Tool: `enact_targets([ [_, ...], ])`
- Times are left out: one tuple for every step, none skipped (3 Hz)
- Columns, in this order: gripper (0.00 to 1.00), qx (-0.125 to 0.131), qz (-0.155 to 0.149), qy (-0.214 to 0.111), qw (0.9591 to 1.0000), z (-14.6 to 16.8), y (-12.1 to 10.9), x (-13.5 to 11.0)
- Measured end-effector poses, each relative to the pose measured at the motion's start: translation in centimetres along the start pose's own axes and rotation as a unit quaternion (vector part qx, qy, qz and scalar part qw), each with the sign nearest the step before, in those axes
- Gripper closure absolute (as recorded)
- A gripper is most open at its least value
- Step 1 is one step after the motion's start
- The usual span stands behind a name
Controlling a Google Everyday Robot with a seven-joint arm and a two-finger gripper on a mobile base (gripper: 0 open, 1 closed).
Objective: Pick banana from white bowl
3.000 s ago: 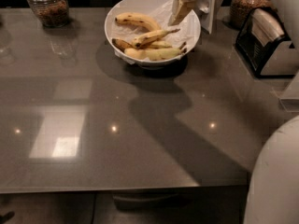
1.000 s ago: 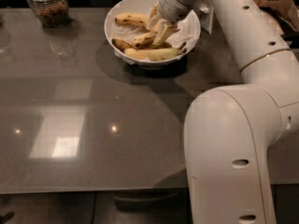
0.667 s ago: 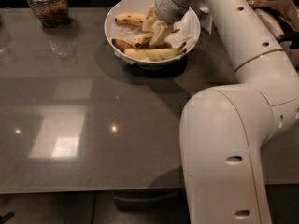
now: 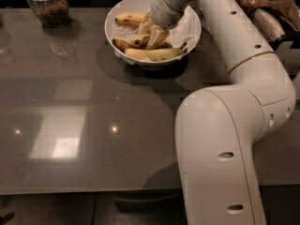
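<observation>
– where's the claw [image 4: 151,33]?
– down inside the white bowl [image 4: 193,28], over the banana [image 4: 131,42]; can't tell its grip.
– and the banana?
– lying in the bowl, between a speckled banana [image 4: 130,18] and a pale banana [image 4: 152,55], on the worktop [image 4: 93,125].

We note a grey glossy table [image 4: 93,125] filling most of the frame, with light patches reflected at lower left. A glass jar [image 4: 47,3] of brown contents stands at upper left. The gripper [image 4: 152,33] sits at upper centre.
</observation>
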State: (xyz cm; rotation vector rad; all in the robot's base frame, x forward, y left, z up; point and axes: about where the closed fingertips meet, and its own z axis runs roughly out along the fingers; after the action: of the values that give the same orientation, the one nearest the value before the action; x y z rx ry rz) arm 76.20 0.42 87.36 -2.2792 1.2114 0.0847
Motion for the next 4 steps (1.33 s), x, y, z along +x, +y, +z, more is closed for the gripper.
enact_targets([
  [0.74,0.003,-0.004,-0.002,1.0,0.1,-0.4,-0.2],
  [0.97,0.013,-0.012,0.008,0.9998,-0.8,-1.3,-0.5],
  [1.0,0.023,-0.018,0.02,0.9994,-2.5,-2.0,-1.0],
  [1.0,0.034,-0.012,0.035,0.9988,-5.0,-2.0,-1.3],
])
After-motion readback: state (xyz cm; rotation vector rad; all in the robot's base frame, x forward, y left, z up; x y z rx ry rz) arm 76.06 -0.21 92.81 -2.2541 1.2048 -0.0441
